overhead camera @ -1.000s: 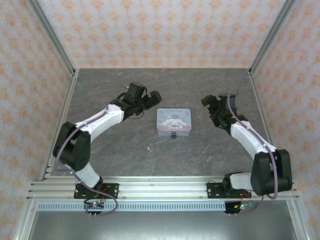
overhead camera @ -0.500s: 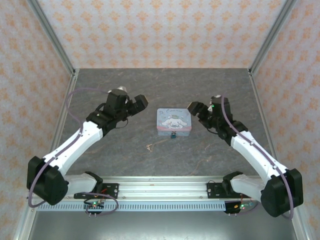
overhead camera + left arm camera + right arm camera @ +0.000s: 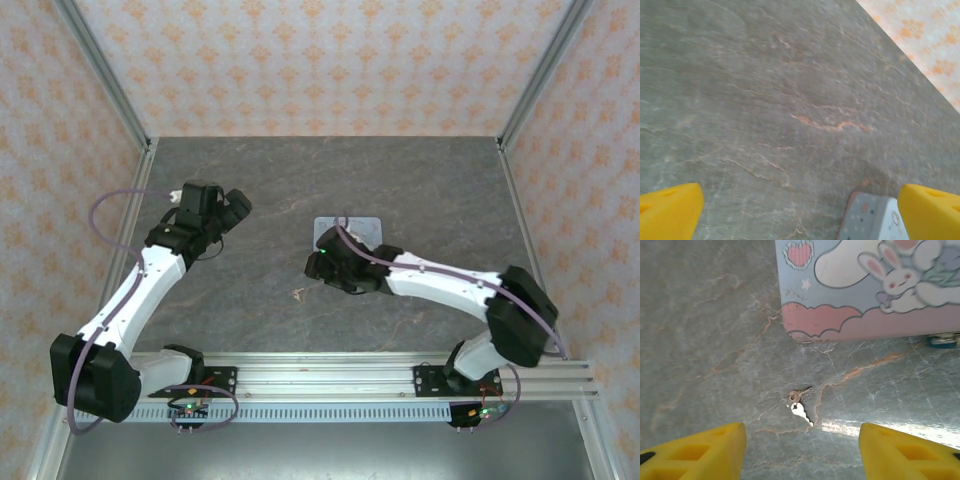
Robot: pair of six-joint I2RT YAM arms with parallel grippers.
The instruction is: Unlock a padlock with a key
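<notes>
Grey stone table — keys lie loose beneath right tool, fingers apart — left tool gaping wide, empty

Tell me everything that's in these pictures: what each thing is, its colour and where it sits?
tin box: one, pale blue and pink with cartoon rabbits, middle of the table.
padlock: one, teal-blue, at the tin's near edge, barely in view.
keys: two, small metal, one brownish and one pale, joined together, flat on the table just in front of the tin's corner.
table: one, grey stone-look.
walls: three, orange-patterned, around the table.
rail: one, silver metal, near edge.
left gripper: one, yellow fingertips, open, over bare table left of the tin.
right gripper: one, yellow fingertips, open, above the keys.
</notes>
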